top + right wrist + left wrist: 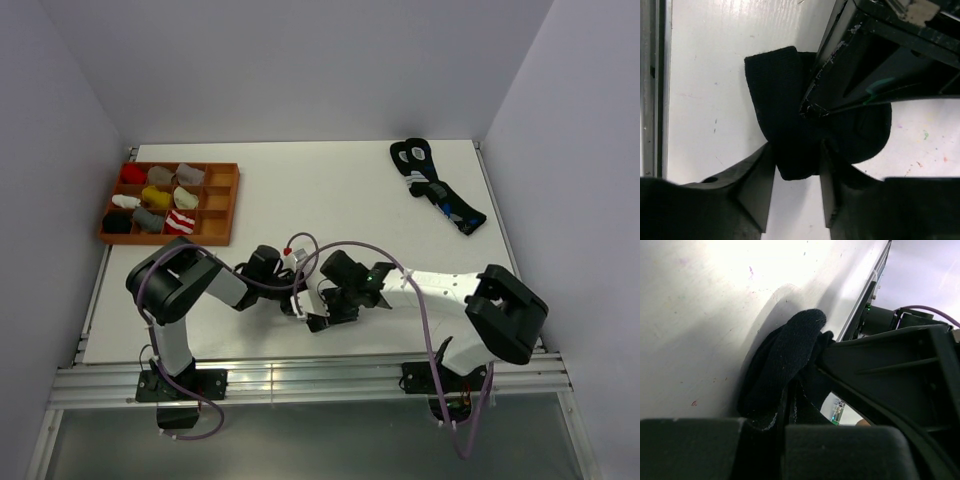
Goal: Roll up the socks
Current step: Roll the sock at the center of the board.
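**Black sock caught between both hands at the near edge**

Location: the black sock (782,100) lies on the worktop (330,190), close to the near edge and roughly midway along it, where the two arms meet. It is bunched and folded over itself, not flat. One thick lobe sticks out toward the worktop's edge.

State of the left hand (784,435): pressed together, with a tail of the sock trapped between its pads. The rest of the fabric rises in a hump just ahead of it.

State of the right hand (797,165): one finger stands on each side of the lower fold. Fabric fills the gap and touches both inner faces. This reads as a pinch still closing on the sock; how firm it will be, I cannot tell. The two hands sit very near each other over the bundle.

Handling, as judged: light, soft knit with no stiffness.
- It will likely slump and unroll wherever it is let go.
- A shallow nip may catch only one layer and slide off.
- The surface is matte, not slippery, and nothing here is fragile.
- Best hold: across the full thickness of the fold, deep between the pads, with the other hand holding the loose end taut.

Elsewhere: a wooden tray (232,205) of small sock bundles sits at the far left corner, and dark patterned socks (440,185) lie toward the far right corner. Both are well apart from the hands.
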Motion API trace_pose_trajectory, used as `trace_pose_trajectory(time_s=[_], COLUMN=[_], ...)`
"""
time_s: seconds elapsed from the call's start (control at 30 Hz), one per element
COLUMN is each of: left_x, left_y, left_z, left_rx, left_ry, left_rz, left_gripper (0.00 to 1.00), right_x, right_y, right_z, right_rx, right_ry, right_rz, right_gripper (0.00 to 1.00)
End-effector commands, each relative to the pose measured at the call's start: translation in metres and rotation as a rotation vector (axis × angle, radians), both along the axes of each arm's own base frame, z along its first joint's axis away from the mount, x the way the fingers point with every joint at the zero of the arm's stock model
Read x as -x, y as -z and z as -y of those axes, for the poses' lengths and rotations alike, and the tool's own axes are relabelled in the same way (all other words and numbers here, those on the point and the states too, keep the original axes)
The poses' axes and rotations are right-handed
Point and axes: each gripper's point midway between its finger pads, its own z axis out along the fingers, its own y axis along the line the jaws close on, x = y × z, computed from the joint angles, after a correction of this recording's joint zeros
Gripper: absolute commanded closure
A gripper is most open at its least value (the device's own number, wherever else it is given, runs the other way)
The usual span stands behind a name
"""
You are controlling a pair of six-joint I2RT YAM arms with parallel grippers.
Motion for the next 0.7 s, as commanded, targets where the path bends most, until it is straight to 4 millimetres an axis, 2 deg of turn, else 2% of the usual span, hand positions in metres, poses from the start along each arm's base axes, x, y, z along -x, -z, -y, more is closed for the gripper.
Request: trace_pose_trajectory(time_s=[0.0,0.03,0.1,0.13,0.17,0.2,0.27,0.33,0.53,0.67], left_x=[0.014,0.014,0.012,0.012,0.006,0.005,-0.001,-0.004,-0.013,-0.021], left_y=[0.05,0.049,0.048,0.048,0.039,0.042,0.031,0.029,0.013,-0.005], left_z=[-0.027,-0.027,-0.028,-0.028,-0.025,-0.029,-0.027,-0.032,-0.04,-0.044], left_rx=[-0.185,-0.179,-0.181,-0.178,-0.151,-0.168,-0.14,-0.141,-0.153,-0.141], left_ry=[-0.051,-0.055,-0.092,-0.106,-0.139,-0.176,-0.23,-0.284,-0.399,-0.475], left_rz=[-0.066,-0.068,-0.074,-0.073,-0.066,-0.068,-0.058,-0.05,0.0,0.072], left_gripper=[1.0,1.0,1.0,1.0,1.0,1.0,1.0,1.0,0.99,1.0], right_x=[-0.007,-0.001,0.0,0.003,0.001,0.0,0.001,0.005,0.008,0.006], right_y=[-0.007,-0.001,-0.006,-0.001,-0.004,-0.004,-0.001,0.003,0.003,0.004], right_z=[-0.013,-0.008,-0.013,-0.007,-0.009,-0.008,-0.003,0.003,0.006,0.009], right_rx=[0.002,0.04,0.047,0.082,0.085,0.089,0.119,0.15,0.192,0.216], right_ry=[0.017,0.017,0.017,0.034,0.043,0.054,0.085,0.114,0.141,0.162], right_rz=[-0.016,-0.053,-0.096,-0.135,-0.143,-0.165,-0.218,-0.285,-0.438,-0.562], right_gripper=[0.59,0.64,0.7,0.74,0.76,0.76,0.78,0.78,0.78,0.78])
